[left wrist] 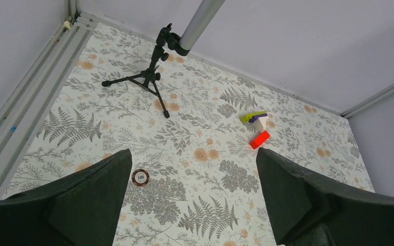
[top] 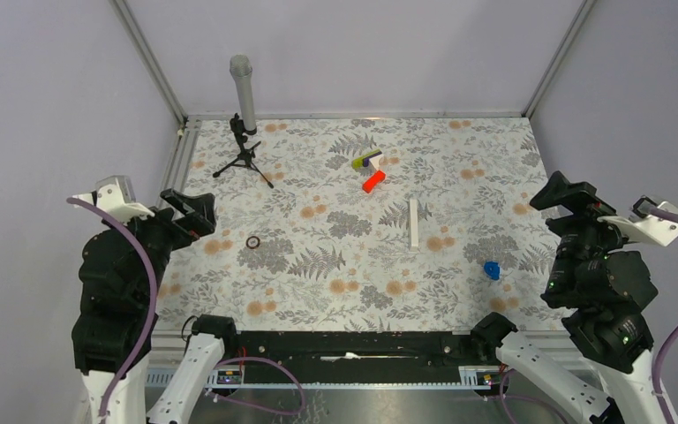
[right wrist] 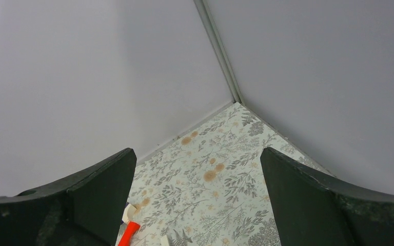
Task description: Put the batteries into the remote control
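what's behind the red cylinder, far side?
A small white piece sits right behind the red cylinder, with a yellow-green piece lying across its far end. Whether they touch is unclear. Anything beneath that cluster is covered.

The remote control (top: 414, 221) lies on the table (top: 335, 265) right of the middle, lengthwise from near to far. A short cylinder (top: 373, 182) lies to its far left, with a small block (top: 368, 160) just behind. A tripod (top: 245, 159) stands far left, a ring (top: 252, 242) lies nearer than it, and a small piece (top: 492, 269) lies near right.
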`<state>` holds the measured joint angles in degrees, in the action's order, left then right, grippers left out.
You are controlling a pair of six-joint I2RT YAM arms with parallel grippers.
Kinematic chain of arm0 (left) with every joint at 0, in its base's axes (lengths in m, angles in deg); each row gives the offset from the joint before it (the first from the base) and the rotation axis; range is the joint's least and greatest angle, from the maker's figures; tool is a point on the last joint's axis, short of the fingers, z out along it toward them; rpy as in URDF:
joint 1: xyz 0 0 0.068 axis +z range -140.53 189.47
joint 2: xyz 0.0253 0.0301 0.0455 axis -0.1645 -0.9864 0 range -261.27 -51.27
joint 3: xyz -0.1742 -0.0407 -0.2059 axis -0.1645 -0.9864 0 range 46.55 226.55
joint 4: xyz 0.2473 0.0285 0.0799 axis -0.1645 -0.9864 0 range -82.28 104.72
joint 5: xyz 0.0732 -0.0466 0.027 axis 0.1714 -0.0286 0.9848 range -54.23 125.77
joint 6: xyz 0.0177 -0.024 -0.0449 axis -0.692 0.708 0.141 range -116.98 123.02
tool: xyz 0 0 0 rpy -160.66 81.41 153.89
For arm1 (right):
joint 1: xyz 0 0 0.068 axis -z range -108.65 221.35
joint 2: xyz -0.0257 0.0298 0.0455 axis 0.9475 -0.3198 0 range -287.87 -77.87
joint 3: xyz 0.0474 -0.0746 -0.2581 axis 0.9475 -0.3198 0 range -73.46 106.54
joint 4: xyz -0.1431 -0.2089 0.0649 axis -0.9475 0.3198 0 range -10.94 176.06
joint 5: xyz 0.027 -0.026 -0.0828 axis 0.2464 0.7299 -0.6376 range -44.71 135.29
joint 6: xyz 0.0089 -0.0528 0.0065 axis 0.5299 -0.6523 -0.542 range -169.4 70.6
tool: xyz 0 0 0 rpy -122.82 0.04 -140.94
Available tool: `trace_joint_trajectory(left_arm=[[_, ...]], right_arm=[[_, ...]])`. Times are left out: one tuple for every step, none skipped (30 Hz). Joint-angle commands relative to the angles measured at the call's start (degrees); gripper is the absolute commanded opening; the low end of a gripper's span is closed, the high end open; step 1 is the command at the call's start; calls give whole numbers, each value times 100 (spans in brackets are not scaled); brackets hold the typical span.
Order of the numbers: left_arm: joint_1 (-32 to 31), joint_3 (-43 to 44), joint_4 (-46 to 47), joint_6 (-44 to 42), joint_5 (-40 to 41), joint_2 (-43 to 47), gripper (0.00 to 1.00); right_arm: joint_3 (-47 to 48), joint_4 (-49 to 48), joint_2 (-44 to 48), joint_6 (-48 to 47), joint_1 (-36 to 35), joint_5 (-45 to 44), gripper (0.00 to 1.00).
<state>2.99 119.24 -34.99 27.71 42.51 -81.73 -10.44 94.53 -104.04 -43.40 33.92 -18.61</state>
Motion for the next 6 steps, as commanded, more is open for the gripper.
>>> trace_joint_trajectory(left_arm=[[24,-4,169,92,41,-109,99],[24,-8,180,80,12,-115,99],[24,2,192,59,6,-122,99],[24,20,191,47,61,-143,99],[24,34,178,45,112,-142,99],[24,43,179,41,132,-134,99]], right_arm=[[-98,-366,-124,112,17,6,99],[-126,-363,-158,173,16,21,100],[-150,-360,-181,223,16,45,100],[-177,-360,-204,252,16,78,100],[-192,-365,-228,279,19,110,100],[-208,-363,-249,293,20,134,100]])
